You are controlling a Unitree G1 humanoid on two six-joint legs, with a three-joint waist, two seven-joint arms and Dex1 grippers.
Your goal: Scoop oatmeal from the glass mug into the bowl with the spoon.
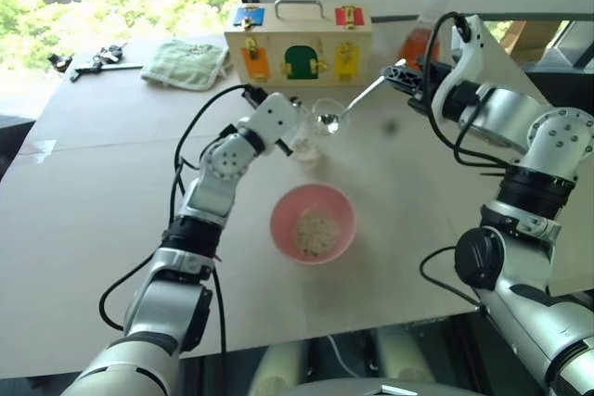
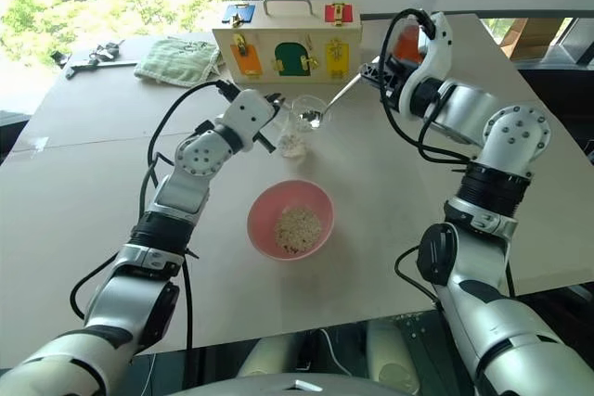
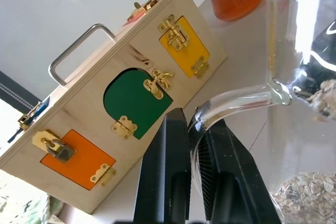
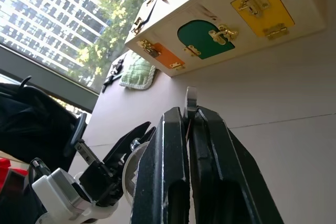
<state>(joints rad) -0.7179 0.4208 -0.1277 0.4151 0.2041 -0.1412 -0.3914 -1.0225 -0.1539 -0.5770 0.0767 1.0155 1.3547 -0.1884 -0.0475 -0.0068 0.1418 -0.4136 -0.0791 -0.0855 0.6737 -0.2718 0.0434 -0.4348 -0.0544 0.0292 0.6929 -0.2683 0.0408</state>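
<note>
Clear glass mug [image 2: 299, 122] handle clamped in left pincer [image 3: 195, 145], right pincer [image 4: 188, 124] gripping spoon [image 2: 336, 101], no legible writing

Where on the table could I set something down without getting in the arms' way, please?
Free: the table left of the pink bowl, below the green cloth, and right of the bowl. Crowded: between the wooden latch box and bowl, where the glass mug and spoon meet.

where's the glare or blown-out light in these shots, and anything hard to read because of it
Left eye view: window foliage at top left is washed out and pale light hazes the table. Left wrist view: bright reflections streak the glass mug, partly masking the oatmeal inside. Right wrist view: the sunlit buildings outside are overexposed, while the right gripper reads as dark silhouette.
</note>
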